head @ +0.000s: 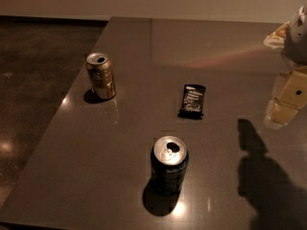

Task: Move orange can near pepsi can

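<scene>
The orange can [101, 76] stands upright at the left of the grey table [144, 123], near its left edge. The pepsi can [169, 165], dark navy with a silver top, stands upright near the table's front middle. The two cans are well apart. My gripper [283, 104] hangs at the right edge of the view, above the table's right side, far from both cans and holding nothing that shows.
A flat black snack wrapper [192, 101] lies on the table between the cans and the gripper. The arm's shadow [264, 176] falls on the front right. Dark floor [33, 80] lies beyond the table's left edge.
</scene>
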{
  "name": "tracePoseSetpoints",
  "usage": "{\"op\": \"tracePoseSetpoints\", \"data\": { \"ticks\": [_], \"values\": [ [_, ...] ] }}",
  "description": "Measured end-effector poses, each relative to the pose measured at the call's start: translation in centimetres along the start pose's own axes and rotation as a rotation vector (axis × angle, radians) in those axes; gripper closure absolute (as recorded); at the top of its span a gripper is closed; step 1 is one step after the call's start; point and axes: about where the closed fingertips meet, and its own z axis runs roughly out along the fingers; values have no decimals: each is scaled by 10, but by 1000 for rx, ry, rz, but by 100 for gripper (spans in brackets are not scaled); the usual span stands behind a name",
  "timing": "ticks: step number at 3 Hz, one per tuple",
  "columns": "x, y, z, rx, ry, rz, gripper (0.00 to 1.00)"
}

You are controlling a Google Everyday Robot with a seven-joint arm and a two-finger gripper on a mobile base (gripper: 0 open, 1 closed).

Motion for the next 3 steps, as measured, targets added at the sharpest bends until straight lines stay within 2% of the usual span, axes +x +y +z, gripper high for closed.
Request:
{"op": "tracePoseSetpoints", "data": {
  "ticks": [2, 3],
  "values": [
    [-6, -2, -1, 6, -18, -8, 0],
    [-29, -7, 6, -15, -98, -33, 0]
  ]
}}
